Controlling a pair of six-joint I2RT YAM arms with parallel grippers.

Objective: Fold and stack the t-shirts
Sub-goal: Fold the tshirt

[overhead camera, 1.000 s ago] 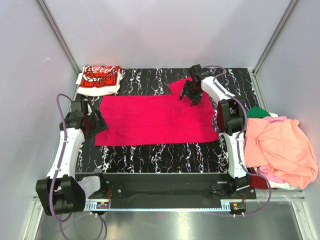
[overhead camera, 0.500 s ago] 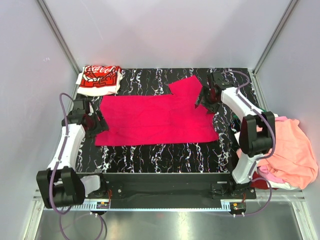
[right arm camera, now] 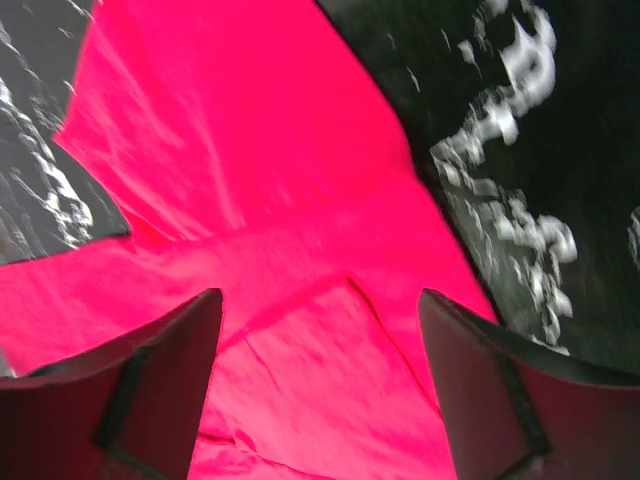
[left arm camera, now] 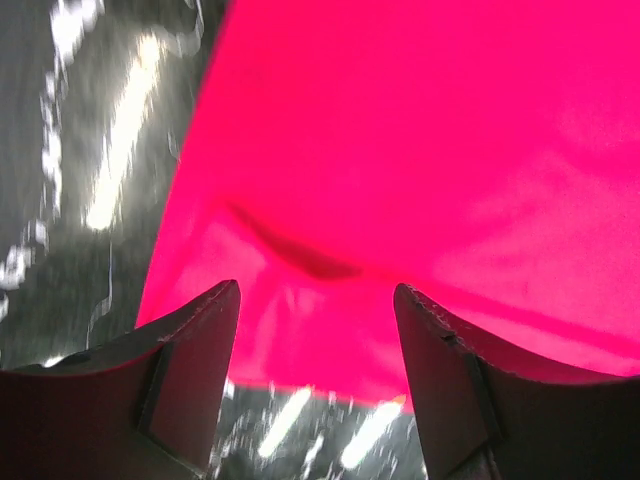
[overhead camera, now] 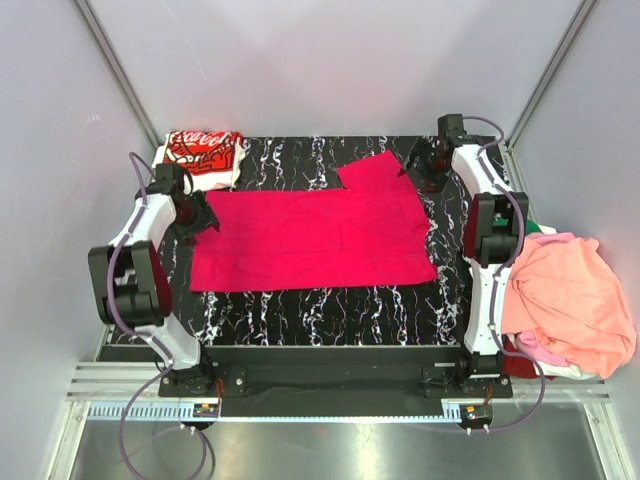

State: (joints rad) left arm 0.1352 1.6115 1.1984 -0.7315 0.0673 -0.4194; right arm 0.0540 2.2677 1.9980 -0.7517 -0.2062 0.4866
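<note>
Lying flat mid-frame on black marbled table (overhead camera: pixel 330 305): crimson-pink t-shirt (overhead camera: pixel 315 238), sleeve poking toward upper right. At shirt's left edge: left gripper (overhead camera: pixel 203 218), jaws spread over cloth. Upper right, beside sleeve: right gripper (overhead camera: pixel 418 172), jaws spread too. Upper left: folded white t-shirt (overhead camera: pixel 200 158), red print. Right edge: heap of t-shirts (overhead camera: pixel 565 300), salmon-orange on top.
</note>
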